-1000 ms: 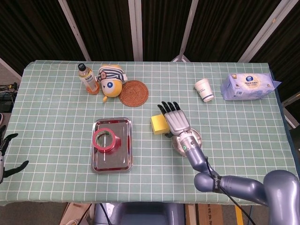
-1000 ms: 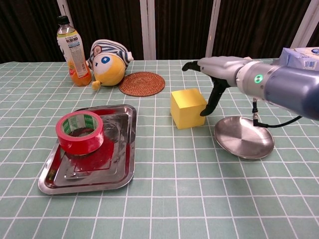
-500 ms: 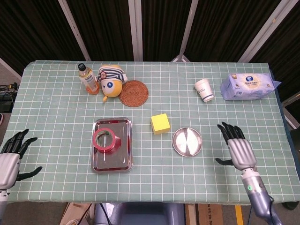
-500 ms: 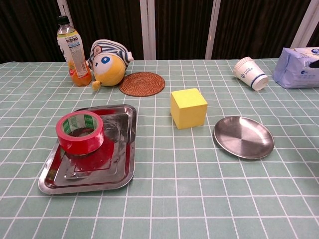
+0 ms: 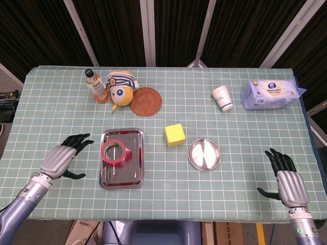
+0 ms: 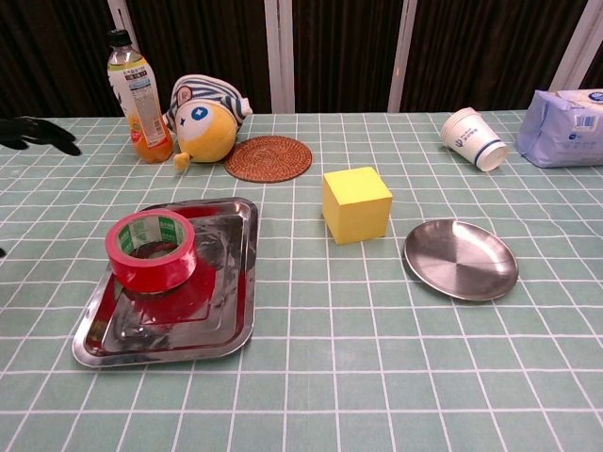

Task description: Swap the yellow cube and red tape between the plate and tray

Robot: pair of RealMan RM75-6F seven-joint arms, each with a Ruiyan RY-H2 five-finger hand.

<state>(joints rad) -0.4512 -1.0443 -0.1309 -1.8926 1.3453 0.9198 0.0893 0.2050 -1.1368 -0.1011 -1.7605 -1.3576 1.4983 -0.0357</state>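
Red tape (image 5: 115,152): seated in the tray (image 5: 134,175). Yellow cube (image 5: 174,135): set on the desk (image 5: 61,117) right of the tray, just beside the bare plate (image 5: 204,154). Left robot hand (image 5: 64,157): spread, nothing held, left of the tray. Right robot hand (image 5: 287,181): spread, nothing held, far right of the tray.

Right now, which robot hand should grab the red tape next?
Probably the left hand. It hovers open just beside the tray where the red tape sits. The right hand is far off at the table's other edge, past the empty plate and the yellow cube.
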